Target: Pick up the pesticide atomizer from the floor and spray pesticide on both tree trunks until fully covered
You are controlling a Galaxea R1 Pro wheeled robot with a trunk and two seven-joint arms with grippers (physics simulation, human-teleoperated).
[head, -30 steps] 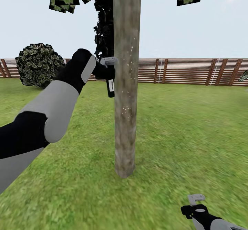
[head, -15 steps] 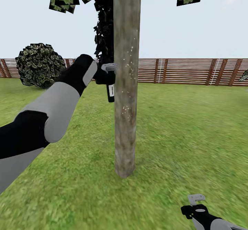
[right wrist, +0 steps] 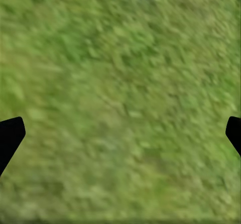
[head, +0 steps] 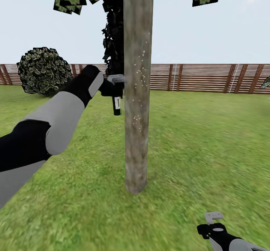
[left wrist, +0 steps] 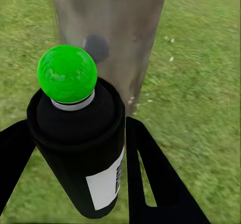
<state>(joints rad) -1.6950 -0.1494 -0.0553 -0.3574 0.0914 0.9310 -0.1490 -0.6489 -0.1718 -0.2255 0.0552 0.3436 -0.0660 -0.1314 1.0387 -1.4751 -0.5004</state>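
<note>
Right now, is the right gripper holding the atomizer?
No. The right gripper is open over bare grass; the atomizer sits in the left gripper.

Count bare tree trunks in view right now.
1. The tree trunk rises from the lawn at the head view's centre, just beyond the pesticide atomizer held by the left gripper. Another may stand out of frame.

- Your pesticide atomizer (left wrist: 83, 148) is black, white-labelled, green-capped.
- Your tree trunk (head: 137, 93) shows mottled grey-brown bark, white-flecked.
- Your fence (head: 202, 77) has brown slats.
</note>
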